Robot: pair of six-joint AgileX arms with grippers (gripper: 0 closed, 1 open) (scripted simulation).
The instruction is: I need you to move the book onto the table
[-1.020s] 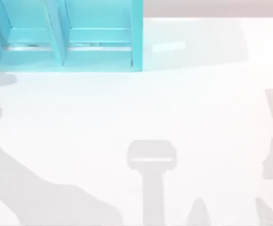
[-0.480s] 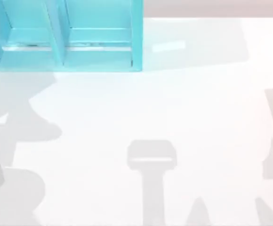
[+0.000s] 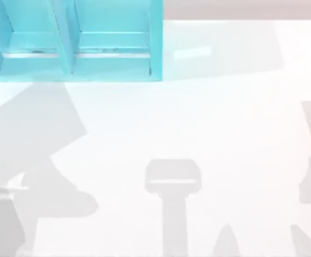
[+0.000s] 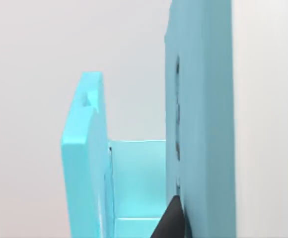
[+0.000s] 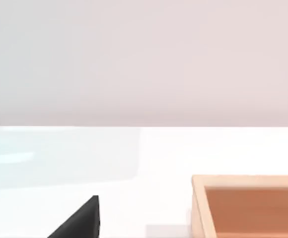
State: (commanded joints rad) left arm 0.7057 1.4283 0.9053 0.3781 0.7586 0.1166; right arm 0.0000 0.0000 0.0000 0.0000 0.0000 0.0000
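From above: glossy white desk point(image 3: 225, 123) across the whole view. Bright turquoise shelf point(image 3: 69, 59) at the far left corner, with open compartments split by upright dividers. Grey shadows on the desk: a broad one at the near left, a narrower one in the middle near edge, more along the right edge.

From the left wrist: the blue book point(image 4: 198, 99) close up, one thick slab, and one thinner turquoise shelf wall, a recessed compartment behind them. Dark tip of the left gripper point(image 4: 171, 220) right against the thick slab. Open or closed: closed on the book.

From the right wrist: desk surface point(image 5: 159, 153) below a pale wall. Light wooden box point(image 5: 198, 208) on it, dark tip of the right gripper point(image 5: 79, 223) near it but apart. Open or closed: cannot tell.

Whereabouts of the book: in the left gripper.
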